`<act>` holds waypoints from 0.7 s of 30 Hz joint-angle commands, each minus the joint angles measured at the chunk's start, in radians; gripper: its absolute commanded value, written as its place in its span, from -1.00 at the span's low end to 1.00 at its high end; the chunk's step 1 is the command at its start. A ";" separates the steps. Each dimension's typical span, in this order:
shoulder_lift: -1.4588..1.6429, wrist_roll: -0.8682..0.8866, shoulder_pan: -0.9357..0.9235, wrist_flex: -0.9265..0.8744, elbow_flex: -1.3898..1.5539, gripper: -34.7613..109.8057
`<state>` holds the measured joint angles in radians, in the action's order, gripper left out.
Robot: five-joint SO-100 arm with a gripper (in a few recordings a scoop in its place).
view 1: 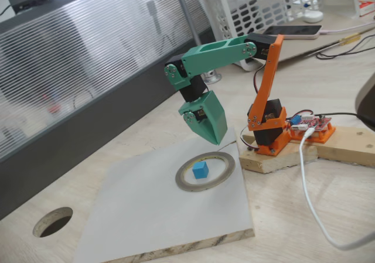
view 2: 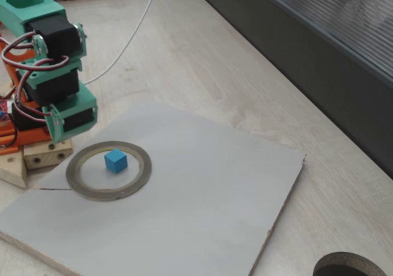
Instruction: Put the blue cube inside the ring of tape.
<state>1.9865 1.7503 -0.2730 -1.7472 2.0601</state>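
Observation:
The blue cube (view 1: 200,170) (view 2: 115,160) rests on the grey board inside the ring of tape (view 1: 196,188) (view 2: 107,194), roughly at its middle and touching nothing else. The ring lies flat on the board. My green gripper (view 1: 215,139) (view 2: 56,138) hangs just above the board at the ring's edge on the arm's side, pointing down. Its jaws look closed into one wedge with nothing between them, and it stands clear of the cube.
The grey board (view 1: 146,216) (view 2: 202,214) lies on a wooden table. A round hole (view 1: 53,221) (view 2: 350,267) is cut through the tabletop beyond the board. The arm's orange base (view 1: 269,128) sits on a wooden block with a white cable (view 1: 310,198) beside it.

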 commanded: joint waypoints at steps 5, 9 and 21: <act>0.028 0.009 -0.012 -0.026 -0.031 -0.53; 0.028 0.012 -0.012 -0.028 -0.031 -0.53; 0.026 0.014 -0.012 -0.123 -0.031 -0.53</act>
<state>1.9865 1.7579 -0.2730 -1.8377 2.0540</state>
